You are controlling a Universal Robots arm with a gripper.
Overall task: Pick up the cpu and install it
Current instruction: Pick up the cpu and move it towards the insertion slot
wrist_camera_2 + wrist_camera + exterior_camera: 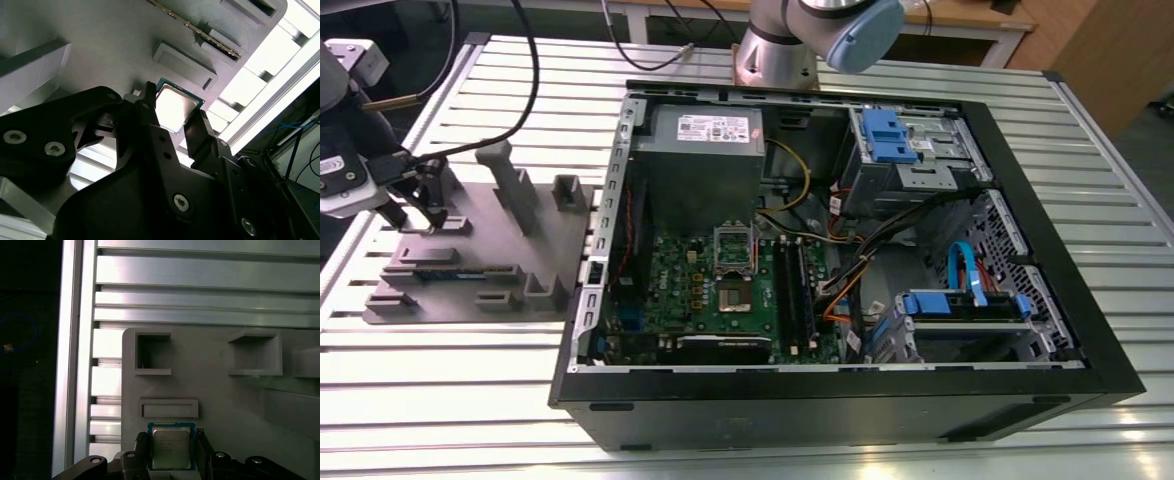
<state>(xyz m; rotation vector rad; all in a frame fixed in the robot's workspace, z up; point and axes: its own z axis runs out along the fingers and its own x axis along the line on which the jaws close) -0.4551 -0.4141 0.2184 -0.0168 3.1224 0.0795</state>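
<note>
Exterior view high over table (454,400); both wrist views past gripper (171,437), close on grey fixture (225,405)

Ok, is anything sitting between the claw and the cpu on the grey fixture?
Nothing visible does. The small square silver-topped cpu is uncovered at the grey plastic fixture, with the black claw gripping it in both wrist views.

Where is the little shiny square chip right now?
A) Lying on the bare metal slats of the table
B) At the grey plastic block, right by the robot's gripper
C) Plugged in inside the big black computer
B: in both wrist views the cpu is at the grey fixture, right at the gripper, and not in the computer case seen in the exterior view.
</note>
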